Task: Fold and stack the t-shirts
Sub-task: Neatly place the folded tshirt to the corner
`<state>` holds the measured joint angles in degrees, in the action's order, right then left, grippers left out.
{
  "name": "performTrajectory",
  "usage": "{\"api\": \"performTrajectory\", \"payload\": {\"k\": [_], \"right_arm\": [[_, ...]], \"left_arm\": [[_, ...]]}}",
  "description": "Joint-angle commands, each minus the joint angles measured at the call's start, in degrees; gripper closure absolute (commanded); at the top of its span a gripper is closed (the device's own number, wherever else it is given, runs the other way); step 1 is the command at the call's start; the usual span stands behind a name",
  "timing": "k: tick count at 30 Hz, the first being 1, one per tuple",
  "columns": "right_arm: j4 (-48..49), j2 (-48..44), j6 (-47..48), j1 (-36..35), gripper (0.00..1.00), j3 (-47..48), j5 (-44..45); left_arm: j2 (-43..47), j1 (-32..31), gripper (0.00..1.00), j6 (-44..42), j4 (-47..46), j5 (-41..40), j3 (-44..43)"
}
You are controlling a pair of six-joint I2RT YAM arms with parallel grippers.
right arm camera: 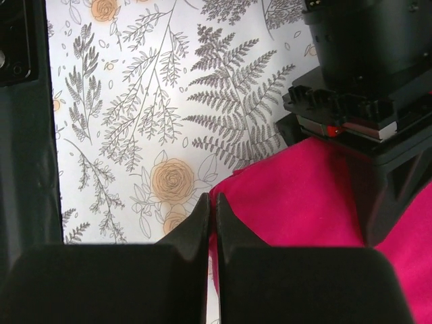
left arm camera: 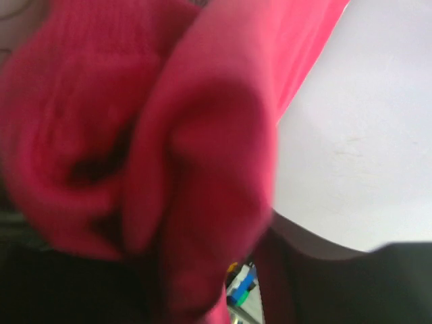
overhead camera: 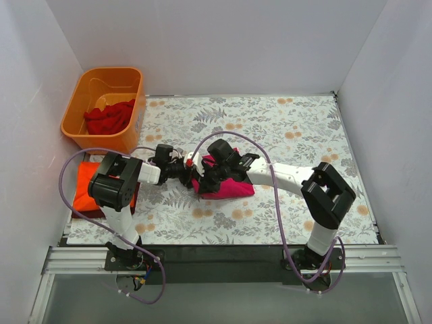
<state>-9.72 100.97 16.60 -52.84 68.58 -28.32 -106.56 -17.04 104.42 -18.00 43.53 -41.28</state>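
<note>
Right fingers point(right arm camera: 192, 229) tight on magenta t-shirt point(overhead camera: 229, 187) (edge)

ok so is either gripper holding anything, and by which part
The right gripper looks shut on an edge of the magenta t-shirt. The left gripper has its fingers hidden in bunched cloth; its hold cannot be told.
</note>
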Motion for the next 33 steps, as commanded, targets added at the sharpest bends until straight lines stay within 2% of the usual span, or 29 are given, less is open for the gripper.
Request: {"api": "performTrajectory", "payload": {"k": [1,2,5,6,7,10,11,13,14,15,19,25,29,33], "right_arm": [[2.68,-3.32,-0.96,-0.86,0.99,-0.81,-2.10],[2.77,-3.58,-1.13,-0.95,0.99,-1.25,-2.27],[2.77,-4.28,-1.13,-1.04,0.99,-1.78,-2.53],[2.69,-4.55,-1.04,-1.04,0.98,-2.21,-2.62],[2.68,-4.81,-0.96,-0.95,0.96,-2.39,-2.71],[2.60,-6.48,-0.78,-0.95,0.75,-3.62,-2.62],[2.34,-7.62,-0.78,-0.95,0.57,-3.89,-2.62],[1.63,-9.11,0.44,-0.78,0.33,-4.59,-2.18],[0.93,-10.69,0.89,-0.60,0.08,-4.85,-1.92],[0.32,-11.66,1.24,-0.42,0.02,-5.03,-1.05],[-4.16,-15.97,5.36,1.16,0.02,-5.30,-0.08],[-10.22,-19.84,10.46,4.49,0.02,-6.17,2.91],[-11.46,-21.86,12.66,5.90,0.01,-7.58,5.63],[-11.82,-22.65,13.37,6.34,0.02,-8.28,7.22]], "left_arm": [[-1.45,-0.80,0.60,-2.11,4.99,-0.20,-1.00],[-1.28,-0.80,0.68,-3.51,5.69,-0.20,-1.69],[0.39,-0.80,0.85,-7.03,11.83,-0.28,-3.02],[1.70,-0.80,0.95,-9.65,13.85,-0.37,-3.98],[2.41,-0.80,1.00,-10.72,17.52,-0.46,-4.25],[5.13,-0.80,1.00,-17.04,26.94,-0.99,-6.35],[5.92,-0.63,1.00,-18.80,29.49,-1.51,-6.97],[8.47,-0.10,1.00,-24.49,36.58,-3.00,-9.08],[9.09,0.07,1.00,-26.36,39.15,-3.88,-9.87],[10.40,0.77,1.00,-28.72,43.79,-5.72,-10.83],[13.22,2.88,1.00,-39.53,52.88,-9.60,-14.79],[16.30,7.02,1.00,-49.65,65.80,-16.70,-19.27],[15.34,8.51,1.00,-56.86,73.44,-23.30,-26.64],[14.46,10.79,1.00,-65.46,81.52,-24.63,-33.06]]}}
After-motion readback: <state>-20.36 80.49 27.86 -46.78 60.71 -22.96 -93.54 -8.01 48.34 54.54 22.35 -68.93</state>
